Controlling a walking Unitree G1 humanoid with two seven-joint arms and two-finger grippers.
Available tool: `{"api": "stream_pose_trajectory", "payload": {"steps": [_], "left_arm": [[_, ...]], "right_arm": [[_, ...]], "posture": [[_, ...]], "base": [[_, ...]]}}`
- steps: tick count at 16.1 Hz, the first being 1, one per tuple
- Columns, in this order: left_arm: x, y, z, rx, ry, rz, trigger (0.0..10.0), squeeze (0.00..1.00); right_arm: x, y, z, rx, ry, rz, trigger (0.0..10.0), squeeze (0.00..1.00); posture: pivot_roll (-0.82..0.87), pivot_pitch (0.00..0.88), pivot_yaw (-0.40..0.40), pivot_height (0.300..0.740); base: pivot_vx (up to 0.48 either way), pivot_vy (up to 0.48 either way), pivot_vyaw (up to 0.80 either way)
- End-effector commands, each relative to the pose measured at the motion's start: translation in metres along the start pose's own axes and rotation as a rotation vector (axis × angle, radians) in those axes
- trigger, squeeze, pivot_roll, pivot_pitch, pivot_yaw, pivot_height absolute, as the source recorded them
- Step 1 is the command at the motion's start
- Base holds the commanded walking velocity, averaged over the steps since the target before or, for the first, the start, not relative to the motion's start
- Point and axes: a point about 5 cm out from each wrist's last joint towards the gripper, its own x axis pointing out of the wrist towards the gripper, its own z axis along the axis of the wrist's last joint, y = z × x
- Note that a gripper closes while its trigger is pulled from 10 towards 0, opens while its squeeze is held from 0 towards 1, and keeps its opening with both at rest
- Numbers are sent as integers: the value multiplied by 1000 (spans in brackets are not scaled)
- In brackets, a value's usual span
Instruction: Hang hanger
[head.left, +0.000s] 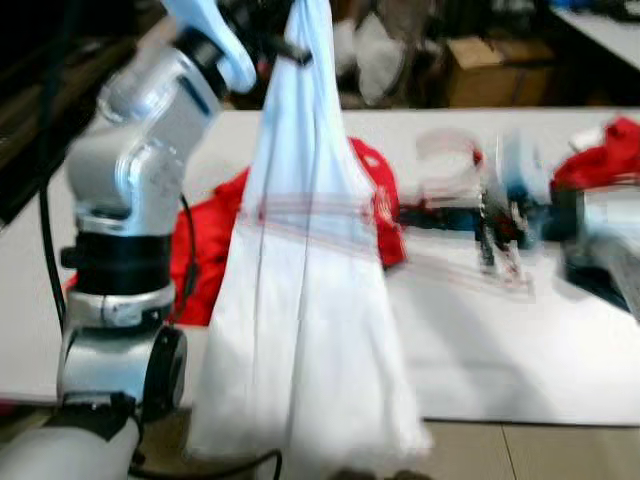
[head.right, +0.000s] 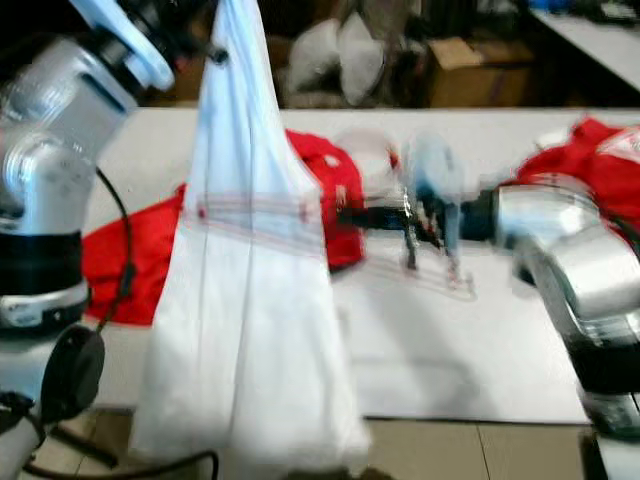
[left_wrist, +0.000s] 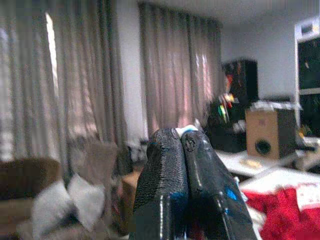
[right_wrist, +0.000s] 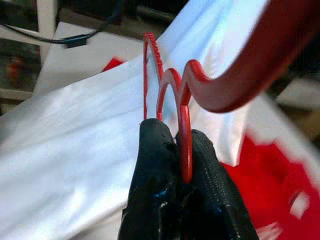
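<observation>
Eye views: my left claw (head.left: 285, 45), raised far left, pinches a white garment (head.left: 305, 300) hanging before the counter (head.right: 430, 360). Red clothes (head.right: 330, 190) lie behind. Right wrist view: my right claw (right_wrist: 182, 150) is clamped on the red hanger (right_wrist: 186, 135), beside the white cloth.

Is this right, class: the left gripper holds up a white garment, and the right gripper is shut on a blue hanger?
Not quite. The hanger is red, not blue: the right wrist view shows it pinched in the right gripper. The rest stands: the left gripper holds up the white garment.
</observation>
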Motion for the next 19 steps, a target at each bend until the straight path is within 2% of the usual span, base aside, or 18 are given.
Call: {"api": "stream_pose_trajectory", "payload": {"steps": [1, 2, 3, 4, 5, 7, 10, 11, 12, 13, 14, 16, 17, 18, 19], "left_arm": [[2, 0, 31, 8, -111, -12, 10000, 0], [1, 1, 46, -1, -177, -18, 10000, 0], [0, 2, 57, -17, -233, -14, 10000, 0], [-2, 4, 65, -37, -290, 4, 10000, 0], [-4, 8, 71, -59, -342, 35, 10000, 0], [-7, 12, 75, -83, -380, 69, 10000, 0], [-9, 16, 74, -78, -404, 109, 10000, 0], [-11, 17, 57, -64, -356, 144, 10000, 0], [-14, 18, 16, 0, -206, 197, 10000, 0], [-22, 20, -30, 67, -19, 243, 10000, 0], [-37, 25, -77, 126, 195, 312, 10000, 0], [-57, 35, -115, 194, 388, 401, 10000, 0], [-80, 48, -143, 269, 540, 489, 10000, 0], [-94, 58, -153, 304, 614, 545, 10000, 0], [-116, 78, -161, 359, 700, 652, 10000, 0]], "right_arm": [[0, -31, 19, -77, -55, -173, 10000, 0], [-6, -65, 51, -136, -173, -361, 10000, 0], [-19, -91, 80, -170, -288, -534, 10000, 0], [-35, -110, 103, -231, -370, -709, 10000, 0], [-47, -121, 113, -313, -377, -831, 10000, 0], [-52, -127, 115, -373, -403, -915, 10000, 0], [-43, -129, 102, -452, -386, -950, 10000, 0], [-29, -126, 77, -444, -306, -885, 10000, 0], [-16, -117, 42, -391, -221, -789, 10000, 0], [-9, -105, 13, -338, -156, -699, 10000, 0], [-5, -91, -13, -283, -95, -589, 10000, 0], [-3, -75, -33, -232, -53, -489, 10000, 0], [-4, -59, -47, -207, -39, -406, 10000, 0], [-5, -48, -52, -197, -35, -349, 10000, 0], [-8, -27, -54, -171, -31, -239, 10000, 0]], "posture": [[-154, 0, 40, 740], [-154, 0, 38, 740], [-155, 0, 35, 740], [-155, 0, 34, 740], [-155, 0, 29, 740], [-157, 0, 26, 740], [-160, 0, 28, 740], [-162, 0, 31, 740], [-161, 0, 33, 740], [-164, 0, 39, 740], [-168, 0, 42, 740], [-170, 0, 47, 740], [-173, 0, 52, 740], [-180, 0, 60, 740], [-186, 0, 71, 740]], "base": [[0, 0, 0], [0, 0, 0], [0, 0, 0], [0, 0, 0], [0, 0, 0], [0, 0, 0], [0, 0, 0], [0, 0, 0], [0, 0, 0], [0, 0, 0], [0, 0, 0], [0, 0, 0], [0, 0, 0], [0, 0, 0], [0, 0, 0]]}}
